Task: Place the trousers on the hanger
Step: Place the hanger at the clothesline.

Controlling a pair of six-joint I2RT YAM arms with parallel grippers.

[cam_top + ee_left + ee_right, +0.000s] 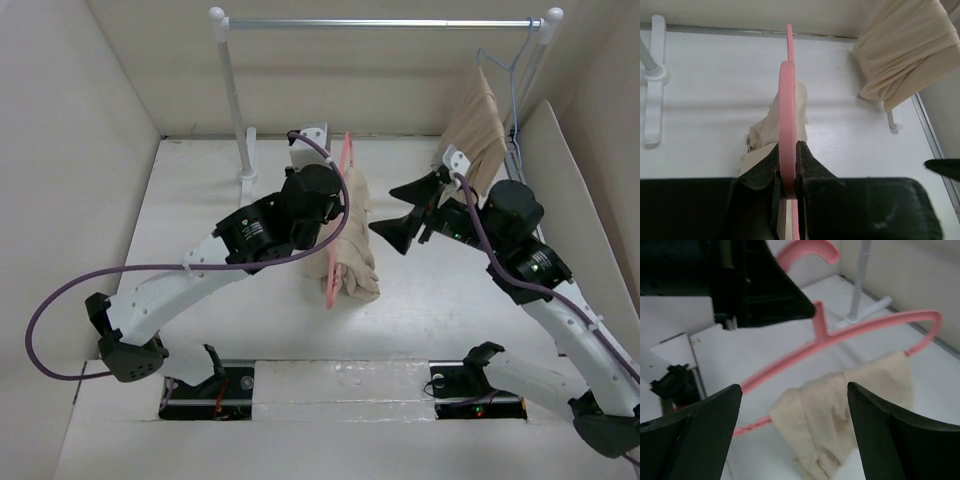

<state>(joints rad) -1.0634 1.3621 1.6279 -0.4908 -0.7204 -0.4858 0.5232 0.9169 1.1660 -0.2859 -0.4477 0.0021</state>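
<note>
The left claw [788, 165] is clenching the edge of the pink hanger [346, 155] and holding it upright over the white table [200, 190], in the middle of the top view. The trousers [360, 250] are hanging across the hanger's lower bar as a folded beige bundle. In the top view their lower end appears to be resting on the table, just below the middle of the frame. The right claw [400, 212] is standing released, its two black fingers [695, 435] spread wide. It is holding nothing and sitting just to the right of the cloth.

The drape looks made, so the step in hand is probably the right claw clearing away, or coming back in to tidy the cloth. In the right wrist view the trousers are sitting towards the right-hand end of the bar rather than at its middle. A hanger loaded like this is likely to tilt once lifted.

To do this well, the left claw should be keeping its grip firm and the hanger vertical. The right claw should be moving straight out sideways with its fingers wide, so that neither tip is catching a fold. If it goes back in, it should be nudging the bundle towards the centre of the bar, not pulling downward. The other beige cloth [478, 125] on the wire hanger [500, 70], upper right, needs avoiding.
</note>
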